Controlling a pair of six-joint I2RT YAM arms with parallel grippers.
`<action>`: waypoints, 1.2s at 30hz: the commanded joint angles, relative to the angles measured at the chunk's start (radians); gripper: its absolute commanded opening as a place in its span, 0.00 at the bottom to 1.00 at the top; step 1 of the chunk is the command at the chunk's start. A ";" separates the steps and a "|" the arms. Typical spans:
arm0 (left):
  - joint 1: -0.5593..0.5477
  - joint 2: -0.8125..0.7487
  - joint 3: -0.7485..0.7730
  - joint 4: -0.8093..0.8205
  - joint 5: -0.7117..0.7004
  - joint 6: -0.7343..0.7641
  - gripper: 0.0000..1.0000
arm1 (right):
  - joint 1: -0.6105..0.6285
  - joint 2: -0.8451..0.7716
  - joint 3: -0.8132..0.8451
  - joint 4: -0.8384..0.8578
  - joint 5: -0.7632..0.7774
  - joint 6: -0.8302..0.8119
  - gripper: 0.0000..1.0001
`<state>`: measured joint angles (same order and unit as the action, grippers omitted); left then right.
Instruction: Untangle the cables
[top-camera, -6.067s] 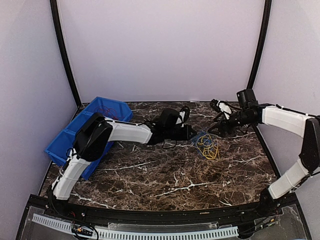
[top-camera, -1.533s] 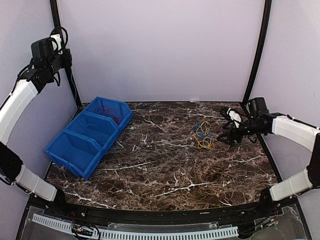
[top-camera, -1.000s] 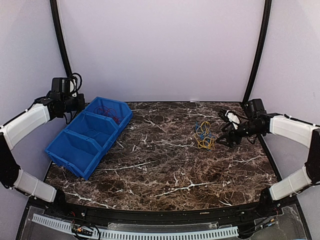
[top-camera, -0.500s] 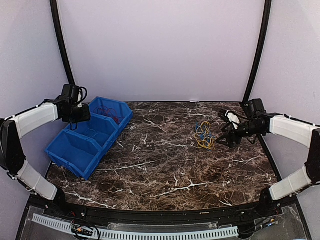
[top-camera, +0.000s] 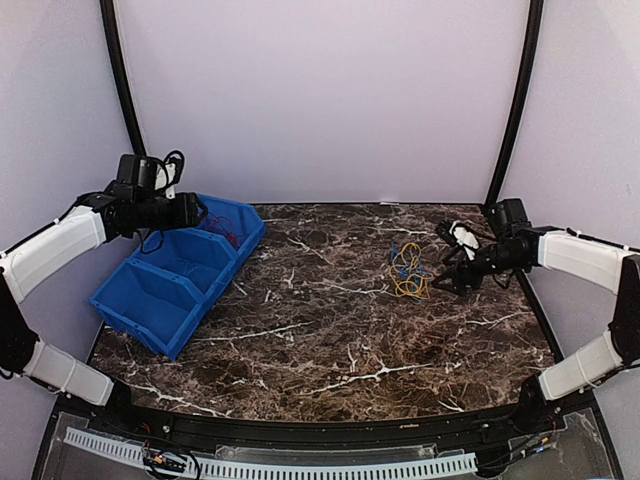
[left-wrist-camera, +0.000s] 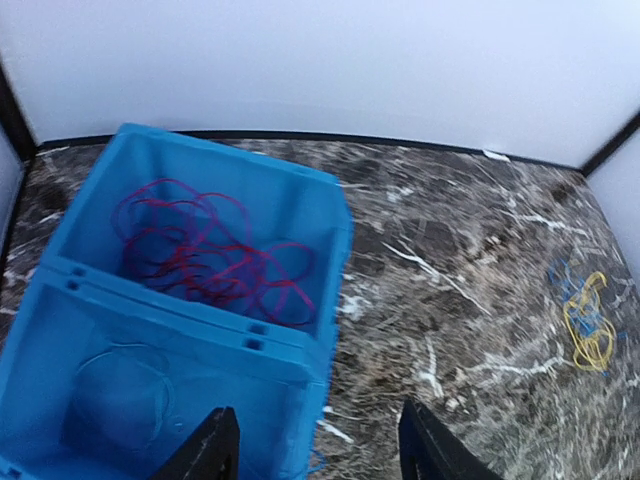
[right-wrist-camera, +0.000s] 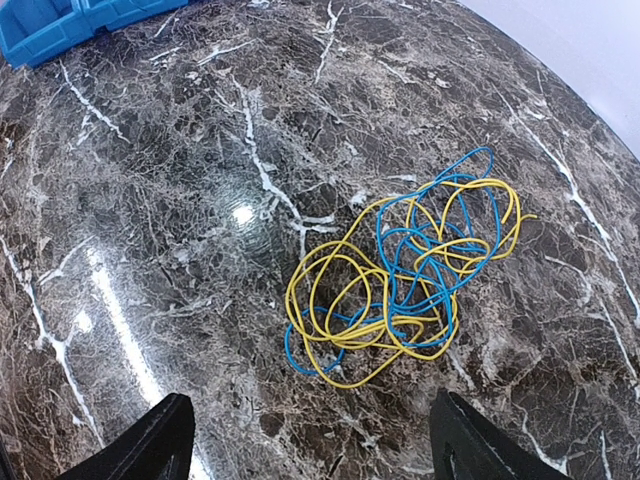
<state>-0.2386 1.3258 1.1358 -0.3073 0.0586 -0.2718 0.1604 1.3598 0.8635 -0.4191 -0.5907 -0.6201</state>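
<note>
While the left fingers (left-wrist-camera: 215, 445) and right fingers (right-wrist-camera: 150, 440) gape empty, cables (right-wrist-camera: 405, 272) lie tangled on the marble table (top-camera: 330, 335).

Left arm raised and extended, left gripper (left-wrist-camera: 314, 452) spread, empty. Right arm stretched low, right gripper (right-wrist-camera: 312, 450) wide apart, empty.

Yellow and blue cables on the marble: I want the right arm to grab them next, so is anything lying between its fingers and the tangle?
Nothing visible. In the right wrist view only bare marble table lies between the open right fingers and the yellow and blue cables; the blue bin sits far off.
</note>
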 joint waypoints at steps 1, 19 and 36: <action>-0.139 0.035 -0.010 -0.008 0.016 0.166 0.55 | -0.005 0.014 0.002 0.002 -0.018 -0.007 0.83; -0.456 0.363 0.079 0.169 0.083 0.096 0.50 | 0.001 0.270 0.284 -0.026 0.135 0.079 0.78; -0.629 0.392 -0.085 0.422 0.102 -0.089 0.50 | 0.089 0.785 0.744 -0.321 0.004 -0.026 0.74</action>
<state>-0.8738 1.7653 1.0981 0.0368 0.1753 -0.3084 0.1783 2.1342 1.6035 -0.5861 -0.4675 -0.5457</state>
